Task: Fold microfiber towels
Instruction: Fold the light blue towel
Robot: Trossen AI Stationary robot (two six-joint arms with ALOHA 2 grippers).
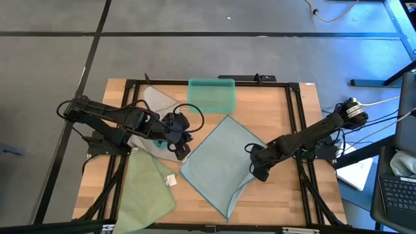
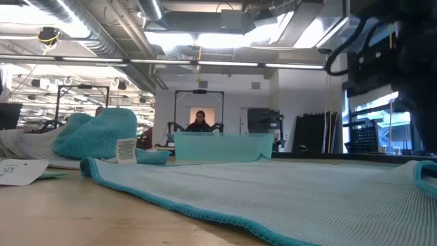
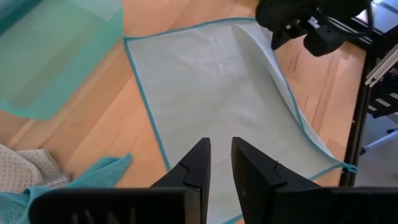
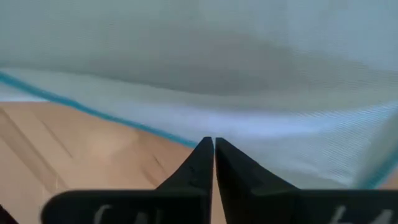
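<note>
Soft, light, floppy teal-edged towel (image 1: 221, 159); right gripper (image 4: 213, 144) pinched on its right hem, left gripper (image 3: 220, 149) slightly apart, empty.

pale blue-green towel (image 1: 221, 162) between two hands, teal bin (image 1: 211, 95) behind

Pale blue-green square microfiber towel (image 1: 224, 162) edged in darker teal at centre. Plain pale green cloth (image 1: 146, 192) with white tag (image 1: 171, 181) near left. Light grey cloth (image 1: 159, 101) far left. Translucent teal plastic bin (image 1: 211, 94) far centre. Light striped wooden table (image 1: 279, 104), black-framed.
</note>
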